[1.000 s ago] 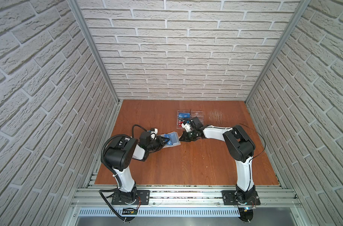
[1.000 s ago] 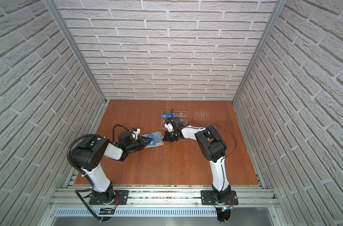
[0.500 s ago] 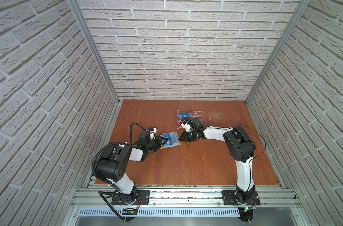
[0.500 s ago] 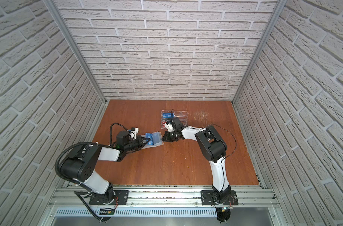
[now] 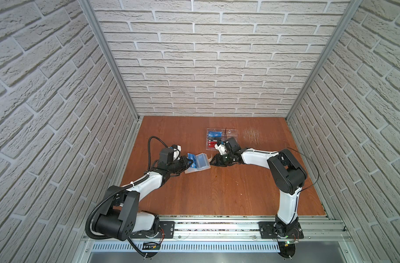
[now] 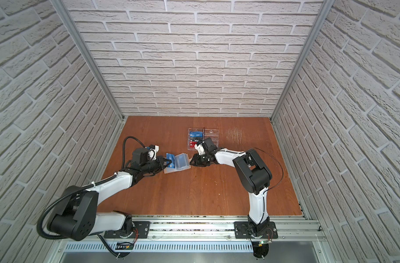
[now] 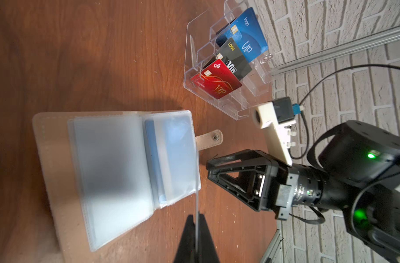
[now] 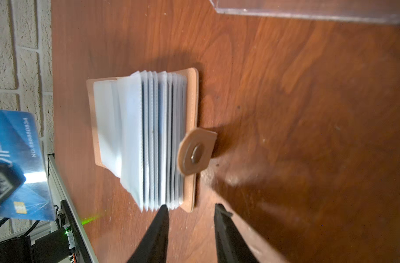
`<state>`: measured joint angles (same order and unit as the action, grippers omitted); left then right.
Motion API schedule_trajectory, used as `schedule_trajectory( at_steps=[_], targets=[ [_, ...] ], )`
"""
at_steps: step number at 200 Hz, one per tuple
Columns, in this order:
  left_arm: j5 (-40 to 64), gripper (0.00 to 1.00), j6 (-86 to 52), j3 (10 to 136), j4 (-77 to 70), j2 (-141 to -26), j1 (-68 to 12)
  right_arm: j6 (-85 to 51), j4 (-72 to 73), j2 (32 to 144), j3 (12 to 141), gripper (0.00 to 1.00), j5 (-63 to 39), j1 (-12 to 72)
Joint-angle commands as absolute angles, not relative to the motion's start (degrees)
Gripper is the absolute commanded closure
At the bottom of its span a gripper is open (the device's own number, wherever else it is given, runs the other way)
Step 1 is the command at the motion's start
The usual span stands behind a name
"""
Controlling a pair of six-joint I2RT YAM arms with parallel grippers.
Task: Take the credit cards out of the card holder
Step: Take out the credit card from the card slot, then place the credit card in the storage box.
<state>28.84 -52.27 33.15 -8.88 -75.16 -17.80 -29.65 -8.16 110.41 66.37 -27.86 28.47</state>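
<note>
The beige card holder (image 5: 203, 163) lies open on the wooden floor, its frosted sleeves fanned (image 8: 148, 141) and its snap tab (image 8: 195, 151) sticking out. My left gripper (image 5: 189, 162) is shut on a blue credit card (image 5: 191, 156), which sits clear of the sleeves at the holder's left side. That card shows edge-on in the left wrist view (image 7: 197, 200) and face-on in the right wrist view (image 8: 14, 145). Another blue card (image 7: 152, 159) shows inside a sleeve. My right gripper (image 8: 191, 209) is open beside the holder's tab edge, holding nothing.
A clear acrylic rack (image 5: 232, 132) stands behind the right gripper with a blue VIP card (image 7: 246, 34), a black card (image 7: 234, 59) and a red card (image 7: 217, 82) in it. Brick walls enclose the floor; a metal rail runs along the front.
My right gripper has opened and let go of the holder's edge. My left gripper has closed on the blue card and drawn it left, with the left elbow swinging outward.
</note>
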Motion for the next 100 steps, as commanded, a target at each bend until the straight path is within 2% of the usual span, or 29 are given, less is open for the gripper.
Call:
schedule_trajectory(
  at_steps=[1, 18, 48, 57, 100],
  targets=[
    [24.2, 1.00, -45.2, 39.2, 3.3, -72.8, -19.9, -28.7, -9.0, 105.4, 65.3, 0.58, -26.6, 28.8],
    [20.6, 1.00, -41.1, 44.9, 11.2, -72.5, -21.4, -27.8, -10.3, 102.7, 64.5, 0.44, -25.7, 28.8],
    [17.3, 1.00, -33.8, 55.1, 20.5, -74.1, -22.3, -26.0, -13.9, 97.0, 63.1, 0.27, -22.9, 28.6],
    [16.1, 1.00, -32.0, 58.1, 22.9, -75.0, -22.4, -25.3, -15.3, 95.2, 62.7, 0.19, -21.6, 28.5],
    [9.9, 1.00, -15.7, 69.8, 26.9, -80.7, -27.0, -24.0, -19.2, 85.9, 59.8, 0.09, -11.2, 27.0]
  ],
)
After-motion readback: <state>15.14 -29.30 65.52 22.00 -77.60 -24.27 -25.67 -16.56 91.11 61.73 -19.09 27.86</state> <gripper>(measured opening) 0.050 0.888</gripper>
